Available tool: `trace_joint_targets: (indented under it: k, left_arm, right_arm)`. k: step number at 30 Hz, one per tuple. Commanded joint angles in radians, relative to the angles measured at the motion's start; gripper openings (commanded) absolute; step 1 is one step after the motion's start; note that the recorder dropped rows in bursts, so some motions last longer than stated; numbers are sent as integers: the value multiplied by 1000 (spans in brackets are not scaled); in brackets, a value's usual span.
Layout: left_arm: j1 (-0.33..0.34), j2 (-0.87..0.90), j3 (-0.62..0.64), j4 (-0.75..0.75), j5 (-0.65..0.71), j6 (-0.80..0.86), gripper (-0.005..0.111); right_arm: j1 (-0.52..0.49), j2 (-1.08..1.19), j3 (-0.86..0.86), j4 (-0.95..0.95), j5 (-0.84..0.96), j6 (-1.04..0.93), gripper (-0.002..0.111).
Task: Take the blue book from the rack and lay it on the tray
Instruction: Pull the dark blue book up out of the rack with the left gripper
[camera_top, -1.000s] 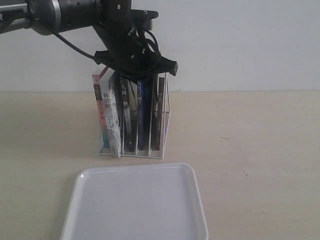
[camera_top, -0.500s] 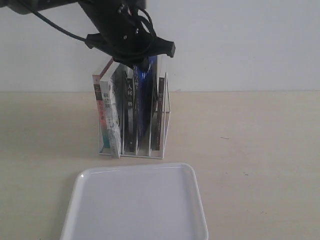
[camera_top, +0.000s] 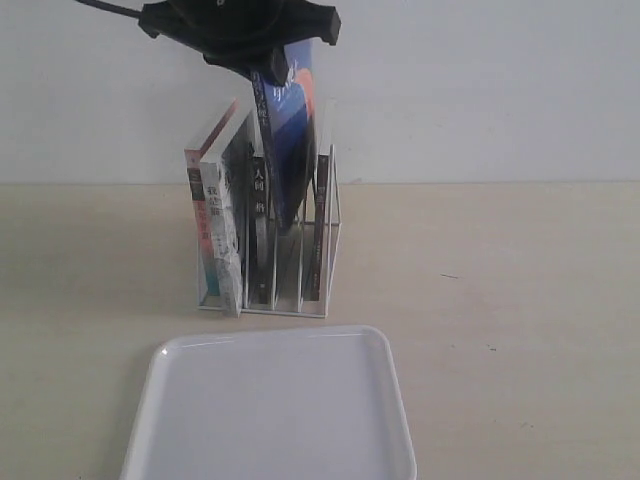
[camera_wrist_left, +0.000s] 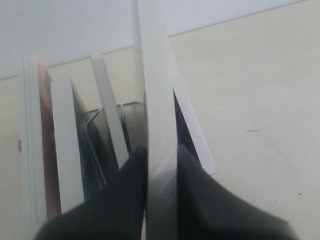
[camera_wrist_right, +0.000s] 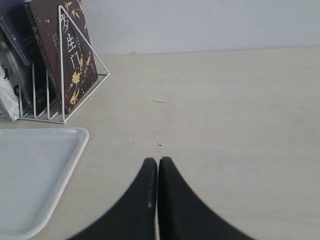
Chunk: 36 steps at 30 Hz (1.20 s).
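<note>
The blue book (camera_top: 288, 140), dark blue with an orange-red crescent, hangs tilted, and its lower corner is still between the wires of the white rack (camera_top: 331, 250). My left gripper (camera_top: 272, 68) is shut on its top edge, high above the rack. In the left wrist view the black fingers (camera_wrist_left: 131, 180) pinch the book's pale page edge (camera_wrist_left: 156, 90) from both sides. The white tray (camera_top: 160, 400) lies on the table in front of the rack. My right gripper (camera_wrist_right: 158, 163) is shut with nothing in it, low over bare table to the right of the tray's rim (camera_wrist_right: 75, 150).
A pink-and-teal book (camera_top: 205, 230), a black-spined book (camera_top: 258, 215) and a dark book (camera_top: 320, 225) stand in the rack. The right wrist view shows the dark book's maroon cover with white characters and gold flowers (camera_wrist_right: 67, 47). A pale wall rises behind the table.
My left gripper has risen with the blue book, sliding it up out of its slot. The other books, the rack and the tray have stayed put.
</note>
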Motion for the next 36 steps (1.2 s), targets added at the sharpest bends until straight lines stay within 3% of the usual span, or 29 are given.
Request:
trace_joint_targets:
  k: [1, 27, 36]
  left_arm:
    - [-9, -56, -15, -12, -28, 2, 4]
    - [-9, -330, -15, -16, 63, 0, 4]
    - [-9, -491, 94, -50, 48, -9, 4]
  right_arm:
    - [-1, -5, 0, -8, -3, -3, 0]
    - [-1, -5, 0, -8, -3, -3, 0]
    - [-1, -5, 0, -8, -3, -3, 0]
